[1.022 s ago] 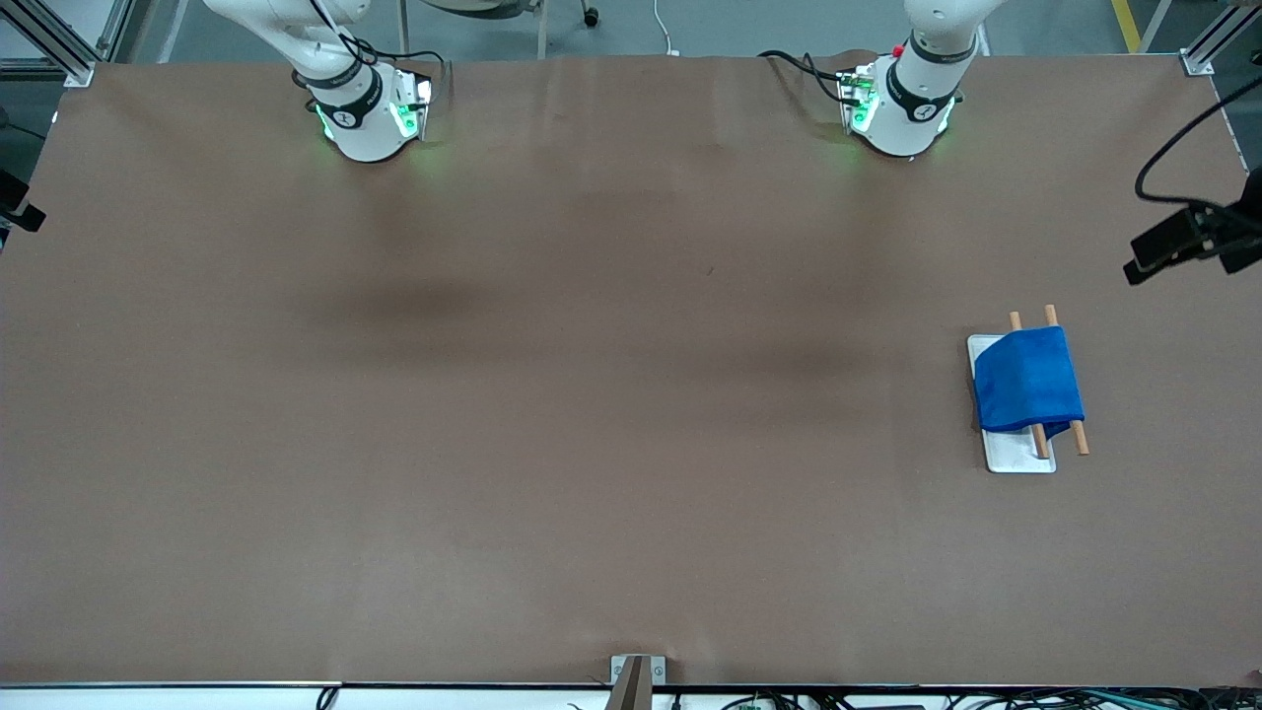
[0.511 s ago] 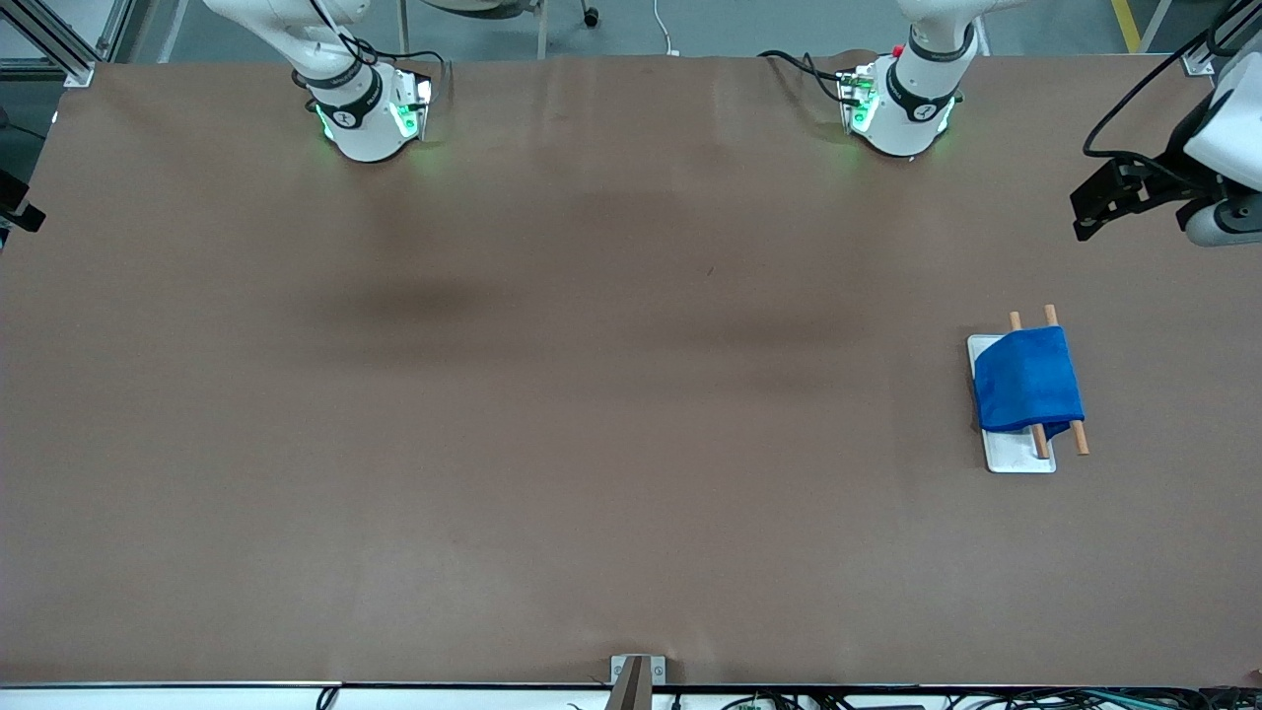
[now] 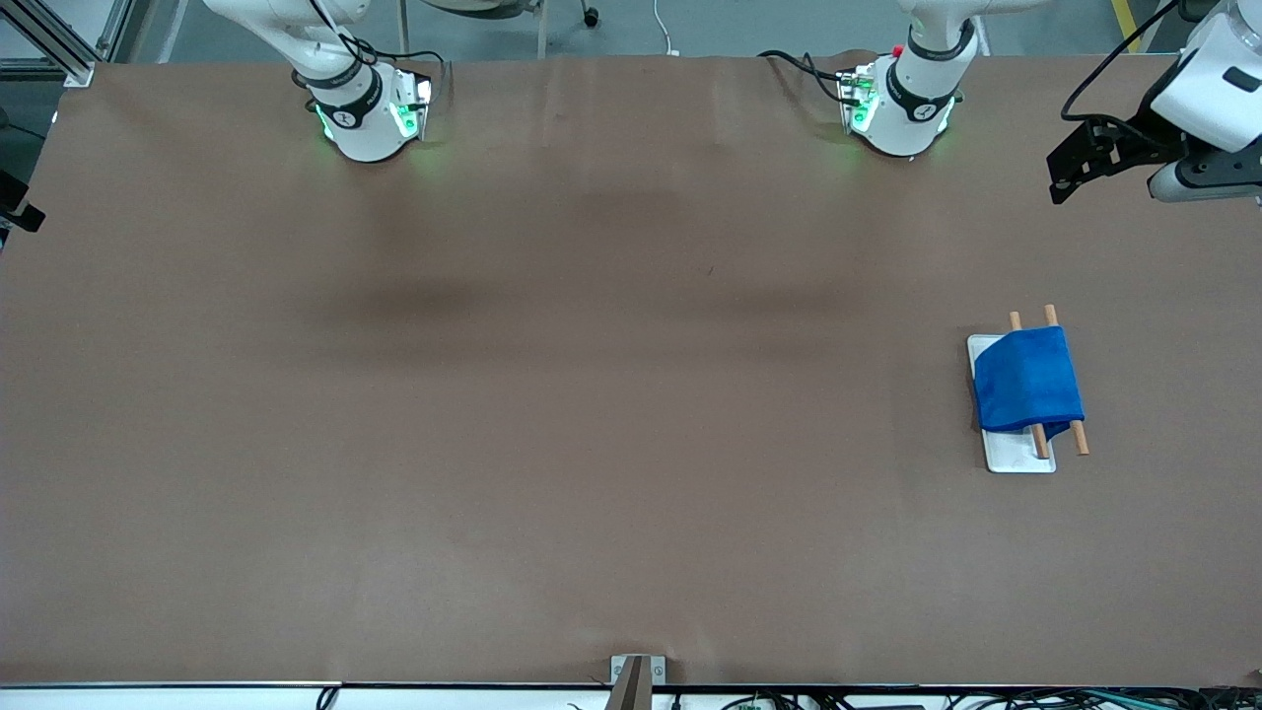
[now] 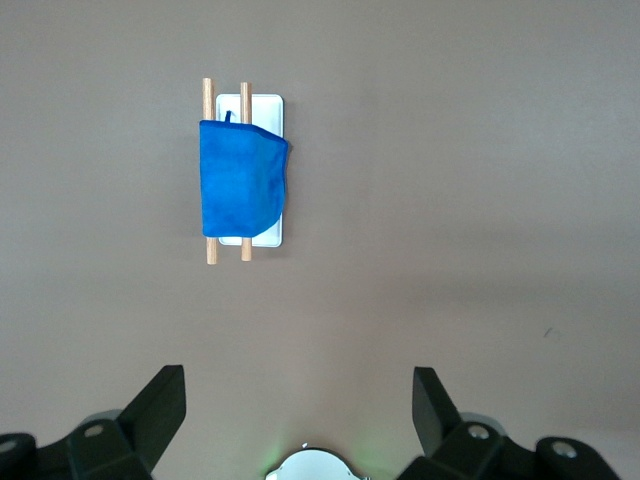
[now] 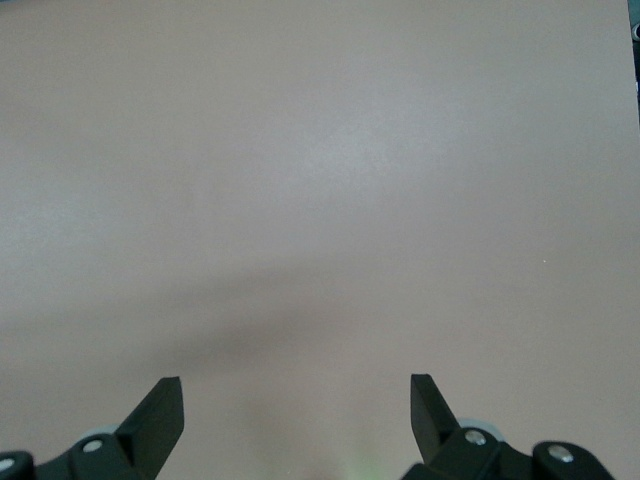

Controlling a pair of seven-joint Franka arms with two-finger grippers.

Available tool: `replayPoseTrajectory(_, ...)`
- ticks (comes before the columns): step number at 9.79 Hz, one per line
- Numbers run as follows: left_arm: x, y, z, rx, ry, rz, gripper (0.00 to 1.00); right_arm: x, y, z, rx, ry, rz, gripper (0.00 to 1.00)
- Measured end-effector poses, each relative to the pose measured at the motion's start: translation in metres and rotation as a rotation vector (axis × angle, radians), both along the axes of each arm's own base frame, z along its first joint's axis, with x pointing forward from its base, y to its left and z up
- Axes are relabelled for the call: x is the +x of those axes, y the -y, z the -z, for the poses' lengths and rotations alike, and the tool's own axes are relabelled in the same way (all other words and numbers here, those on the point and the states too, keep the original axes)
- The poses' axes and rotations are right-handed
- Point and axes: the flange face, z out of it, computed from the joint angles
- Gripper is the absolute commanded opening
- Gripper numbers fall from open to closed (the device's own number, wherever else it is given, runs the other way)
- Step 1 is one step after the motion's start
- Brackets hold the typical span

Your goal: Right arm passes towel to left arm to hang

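No readable text, labels, brand names or numbers in any of the three views. Closest thing to a sign: a small light symbol on the black collar of one arm base, the left arm's, too small to make out. Nothing printed on the towel [image 3: 1025, 381], the white rack plate [image 3: 1016, 456] under it, or the brown table cover [image 3: 592, 394].
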Motion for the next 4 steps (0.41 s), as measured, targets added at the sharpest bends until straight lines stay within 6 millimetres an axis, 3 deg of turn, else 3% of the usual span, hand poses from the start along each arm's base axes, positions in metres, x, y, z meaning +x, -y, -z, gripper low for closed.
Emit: replayPoseTrajectory(4,0.0028,-0.0007,-0.0027,-0.004,0.015,0.012,1.00,0.0000,0.0001,0.0000,0.000,0.000,0.000,1.00)
